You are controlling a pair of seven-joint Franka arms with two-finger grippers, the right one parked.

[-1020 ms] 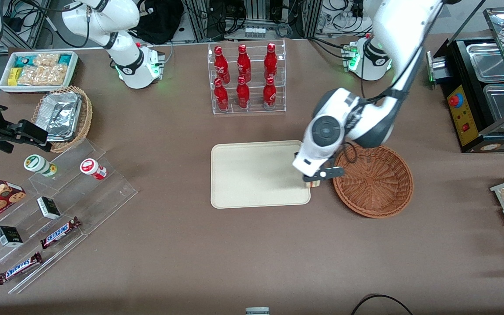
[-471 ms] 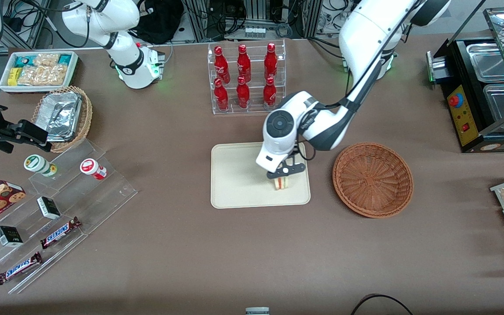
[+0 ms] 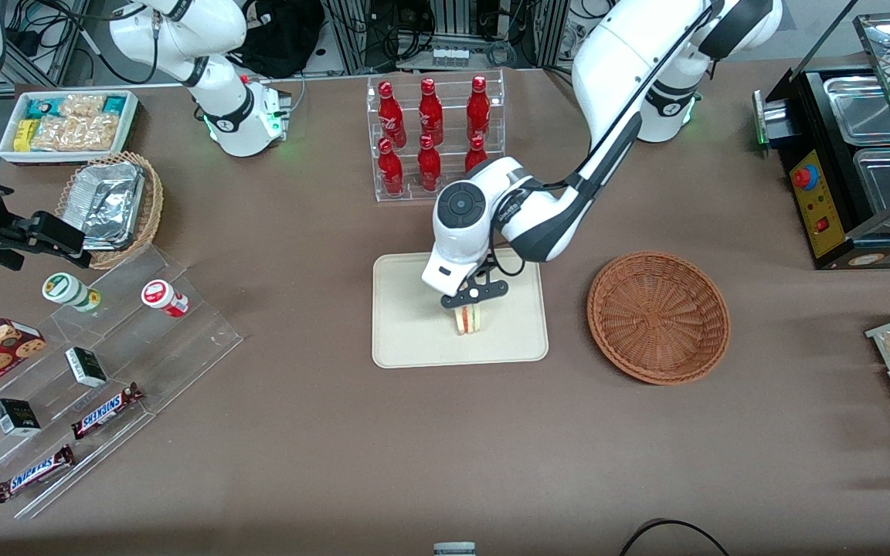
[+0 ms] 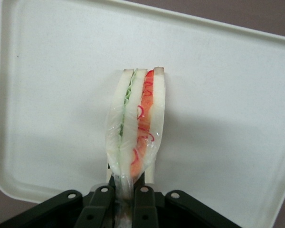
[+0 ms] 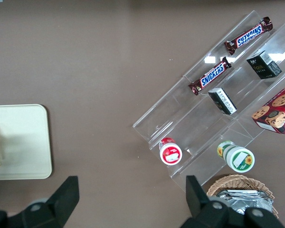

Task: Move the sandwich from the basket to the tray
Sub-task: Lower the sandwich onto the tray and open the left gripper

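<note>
Gripper clenched on sandwich by its wrapper end; wedge hung at 6 o'clock below fingers, long axis vertical, over tray centre.

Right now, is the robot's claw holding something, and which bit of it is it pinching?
Yes. The gripper, above the tray, is shut on the sandwich, pinching its narrow end, where the clear wrap bunches together.
</note>
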